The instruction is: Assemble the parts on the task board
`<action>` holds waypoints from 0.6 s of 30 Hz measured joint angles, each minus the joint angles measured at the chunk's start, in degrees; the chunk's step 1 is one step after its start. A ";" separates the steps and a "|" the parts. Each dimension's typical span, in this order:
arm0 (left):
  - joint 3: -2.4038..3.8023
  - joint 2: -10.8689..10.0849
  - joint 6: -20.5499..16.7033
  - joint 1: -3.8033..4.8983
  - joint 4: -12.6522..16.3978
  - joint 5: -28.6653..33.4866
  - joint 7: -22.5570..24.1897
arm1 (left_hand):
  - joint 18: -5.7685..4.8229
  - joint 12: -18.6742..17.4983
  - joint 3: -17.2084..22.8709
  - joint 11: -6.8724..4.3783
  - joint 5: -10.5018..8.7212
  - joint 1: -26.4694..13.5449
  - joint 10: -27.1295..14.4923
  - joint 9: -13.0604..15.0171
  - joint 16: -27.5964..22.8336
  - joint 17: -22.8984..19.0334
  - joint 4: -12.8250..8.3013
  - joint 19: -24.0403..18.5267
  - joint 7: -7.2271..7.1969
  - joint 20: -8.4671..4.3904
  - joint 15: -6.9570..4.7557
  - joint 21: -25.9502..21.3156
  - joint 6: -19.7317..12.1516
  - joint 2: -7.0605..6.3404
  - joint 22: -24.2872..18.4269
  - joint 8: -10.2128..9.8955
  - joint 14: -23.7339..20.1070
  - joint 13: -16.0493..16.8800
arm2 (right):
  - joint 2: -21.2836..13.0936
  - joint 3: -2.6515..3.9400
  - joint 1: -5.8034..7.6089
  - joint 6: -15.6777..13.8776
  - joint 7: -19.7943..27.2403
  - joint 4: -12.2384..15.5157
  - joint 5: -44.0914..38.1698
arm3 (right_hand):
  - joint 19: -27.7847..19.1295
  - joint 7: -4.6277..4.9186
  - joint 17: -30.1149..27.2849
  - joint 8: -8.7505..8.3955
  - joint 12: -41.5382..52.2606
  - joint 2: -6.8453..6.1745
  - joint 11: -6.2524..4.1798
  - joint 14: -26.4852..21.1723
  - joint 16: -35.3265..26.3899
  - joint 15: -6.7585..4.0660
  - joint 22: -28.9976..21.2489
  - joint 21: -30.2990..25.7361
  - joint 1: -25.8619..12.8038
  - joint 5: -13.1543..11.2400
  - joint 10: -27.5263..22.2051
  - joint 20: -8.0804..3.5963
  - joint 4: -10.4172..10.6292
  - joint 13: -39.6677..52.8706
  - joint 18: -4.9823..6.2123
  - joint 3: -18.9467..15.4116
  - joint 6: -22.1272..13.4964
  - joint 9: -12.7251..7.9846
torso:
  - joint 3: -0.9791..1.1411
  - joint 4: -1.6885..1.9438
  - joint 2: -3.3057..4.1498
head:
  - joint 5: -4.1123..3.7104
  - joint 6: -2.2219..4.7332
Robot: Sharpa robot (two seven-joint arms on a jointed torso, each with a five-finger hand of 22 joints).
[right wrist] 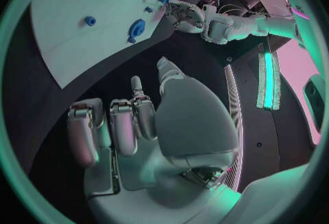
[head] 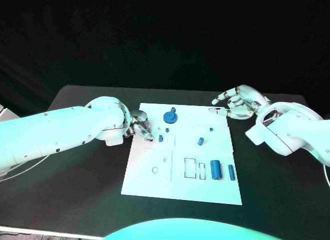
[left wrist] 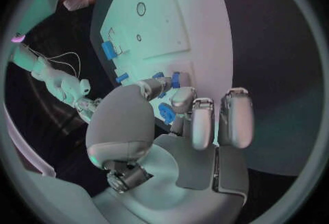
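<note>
The white task board lies in the middle of the black table, with bare table showing along its 9 o'clock, 3 o'clock and 6 o'clock edges; the widest free strips are toward 9 and 3 o'clock. The left hand sits at the board's 9 o'clock edge, near its far corner, its fingers curled over the rim. In the left wrist view a small blue part sits at the fingertips, apparently pinched, though the grip itself is partly hidden. Just beside that hand, toward 3 o'clock, stand small blue pegs, and the blue gear lies at about 1 o'clock from it, close but apart. The right hand hovers off the board's far 3 o'clock corner, over bare table, fingers spread and holding nothing. A blue peg stands mid-board, well apart from both hands. Two blue cylinders lie side by side toward the board's 5 o'clock area, next to rectangular outlines.
</note>
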 measured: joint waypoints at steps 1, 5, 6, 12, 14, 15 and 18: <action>0.00 0.01 0.01 -0.01 0.02 -0.01 -0.01 | 0.00 0.00 0.00 0.00 0.00 0.04 0.00 0.00 0.00 0.00 0.00 0.00 -0.04 0.00 0.00 0.00 0.04 0.04 0.00 0.10 0.00 0.00 | 0.00 0.00 0.00 0.00 0.00 0.00 0.00 | 0.00 0.00 0.00 0.00 0.00 0.00 0.00 0.00 0.00 0.00 0.00 0.00 0.00 0.00 0.00 0.00 0.00 0.00 0.00 0.00 0.00 0.00 | 0.00 0.00 0.00 | 0.01 0.00; 0.00 0.05 0.05 -0.03 0.08 -0.06 -0.04 | 0.00 0.00 0.00 0.00 -0.05 0.05 0.00 -0.02 0.00 0.00 0.00 0.00 -0.14 0.00 0.00 0.00 0.17 0.05 0.00 0.11 0.00 0.00 | 0.00 0.00 0.00 0.01 0.00 0.00 0.00 | 0.00 0.00 0.00 0.00 0.00 0.00 0.00 0.00 0.00 0.00 0.00 0.00 0.00 0.00 0.00 0.00 0.00 0.00 0.00 0.00 0.00 0.00 | 0.01 -0.03 0.00 | 0.02 -0.01; 0.00 0.07 0.05 -0.03 0.08 -0.08 -0.05 | 0.00 0.00 0.00 0.00 -0.05 0.05 0.00 -0.02 0.00 0.00 0.00 0.00 -0.14 0.00 0.00 0.00 0.17 0.05 0.00 0.11 0.00 0.00 | 0.00 0.00 0.00 0.01 0.00 0.00 0.00 | 0.00 0.00 0.00 0.00 0.00 0.00 0.00 0.00 0.00 0.00 0.00 0.00 0.00 0.00 0.00 0.00 0.00 0.00 0.00 0.00 0.00 0.00 | 0.01 -0.03 0.00 | 0.02 -0.01; 0.01 0.16 0.06 -0.04 0.03 -0.12 -0.06 | 0.00 0.00 0.00 0.00 -0.05 0.07 0.00 -0.04 0.00 0.00 0.00 0.00 -0.06 0.00 0.00 0.00 0.25 0.07 0.00 0.11 0.00 -0.01 | -0.05 0.00 -0.01 0.01 0.00 0.02 -0.01 | 0.00 0.00 -0.01 0.00 0.00 0.00 0.00 0.00 0.00 0.00 -0.01 0.00 0.00 0.00 0.00 0.00 0.00 0.00 0.00 0.00 0.00 0.00 | 0.02 -0.05 0.03 | -0.07 -0.01; 0.02 0.22 0.06 -0.04 -0.01 -0.14 -0.08 | 0.00 0.00 0.00 0.00 -0.05 0.08 0.00 -0.04 0.00 0.00 0.00 0.00 -0.06 0.00 0.00 0.00 0.25 0.08 -0.01 0.11 0.00 -0.01 | -0.05 0.00 -0.01 0.01 0.00 0.04 -0.01 | 0.00 0.00 -0.01 0.00 0.00 0.00 0.00 0.00 0.00 0.00 0.03 0.00 0.00 0.00 0.00 0.00 0.00 0.00 0.00 0.00 0.00 0.00 | 0.02 -0.05 0.03 | -0.10 -0.03; 0.02 0.27 0.06 -0.03 -0.04 -0.15 -0.08 | 0.00 0.00 0.00 0.00 -0.06 0.13 0.00 -0.02 0.00 0.00 0.00 0.00 -0.06 0.00 0.00 0.00 0.25 0.13 -0.01 0.11 0.00 -0.01 | -0.05 0.00 -0.01 0.01 0.00 0.04 -0.01 | 0.00 0.00 -0.01 0.00 0.00 0.00 0.00 0.00 0.00 0.00 0.04 0.00 0.00 0.00 0.00 0.00 0.00 0.00 0.00 0.00 0.00 0.00 | 0.02 -0.04 0.03 | -0.12 -0.06; 0.06 0.53 0.06 0.00 -0.16 -0.16 -0.11 | 0.00 0.00 0.00 0.00 -0.06 0.13 0.00 0.20 0.00 0.00 0.00 0.00 -0.05 0.00 0.00 0.00 0.26 0.13 -0.01 0.12 0.00 -0.01 | -0.07 0.00 -0.01 0.01 0.00 0.06 -0.01 | 0.00 0.00 -0.01 0.00 0.00 0.00 0.00 0.00 0.00 0.00 0.04 0.00 0.00 0.00 0.00 0.00 0.00 0.00 0.00 0.00 0.00 0.00 | 0.03 -0.05 0.04 | -0.15 -0.11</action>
